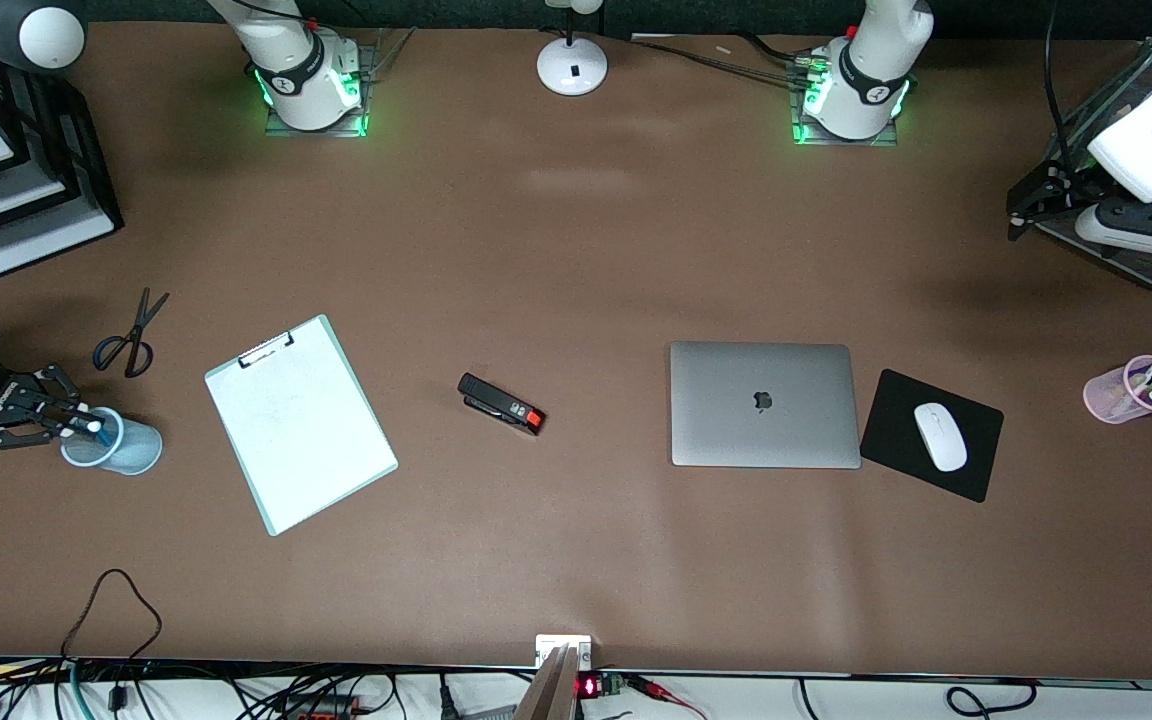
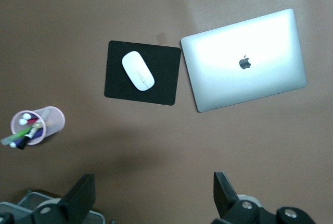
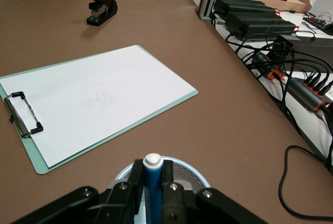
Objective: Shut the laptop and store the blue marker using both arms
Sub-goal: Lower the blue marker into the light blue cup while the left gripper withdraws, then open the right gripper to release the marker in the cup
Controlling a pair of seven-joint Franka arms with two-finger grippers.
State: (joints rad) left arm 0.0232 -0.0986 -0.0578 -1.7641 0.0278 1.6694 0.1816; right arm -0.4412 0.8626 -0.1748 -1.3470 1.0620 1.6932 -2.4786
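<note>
Gripping the blue marker (image 3: 152, 182), right end effector (image 1: 76, 425) over cup (image 1: 131, 455).

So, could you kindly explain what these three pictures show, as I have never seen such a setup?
Two white robot arms work at a brown table. One picture looks down from a high camera; the other two come from cameras on the arms' wrists. The right gripper holds the blue marker over a pale blue mesh cup, beside the clipboard. The left gripper hangs open above the table near a pink pen cup. The laptop lies closed, next to a mouse on its black pad. Scissors and a stapler also lie there.
</note>
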